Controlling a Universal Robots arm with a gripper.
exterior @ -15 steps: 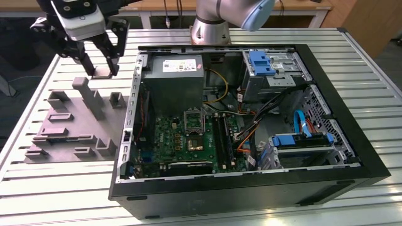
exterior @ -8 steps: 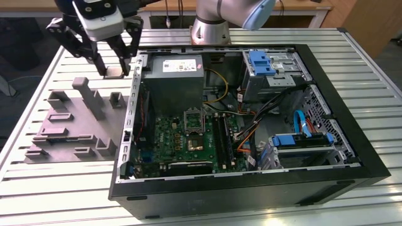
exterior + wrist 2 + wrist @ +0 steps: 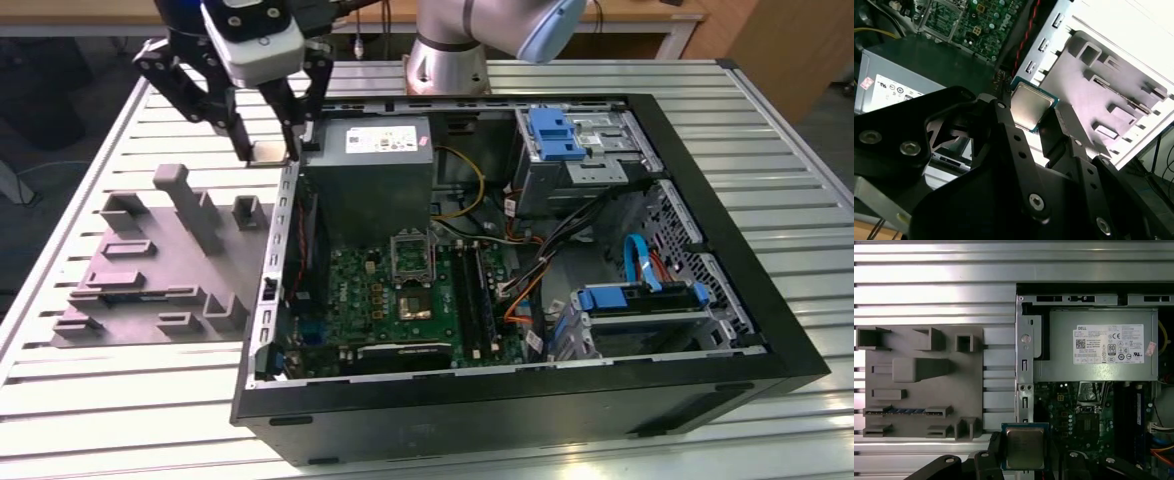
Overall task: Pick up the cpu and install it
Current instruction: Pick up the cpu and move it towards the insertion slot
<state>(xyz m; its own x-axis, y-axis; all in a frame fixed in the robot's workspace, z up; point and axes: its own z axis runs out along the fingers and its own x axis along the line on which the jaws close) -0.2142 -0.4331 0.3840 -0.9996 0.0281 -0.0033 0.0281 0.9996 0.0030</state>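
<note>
1. The black pincer (image 3: 274,150) is clenched on the cpu (image 3: 271,153), its two slim fingers narrowed to the part's width and pressing on opposite edges.
2. The cpu hangs above the slatted aluminium worktop (image 3: 120,400), by the side wall of the open black computer case (image 3: 534,400), between the grey moulded holder (image 3: 147,280) and the boxy grey power supply (image 3: 380,160).
3. In the second wrist view, the cpu (image 3: 1031,105) shows a flat, square top of pale matte metal with a thin dark rim.
4. Inside the case lies a green circuit board (image 3: 400,290) with a silver-framed socket (image 3: 411,252).

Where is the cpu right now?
The cpu is in the gripper at the exterior view's upper left, over the case wall between grey fixture and power supply.
</note>
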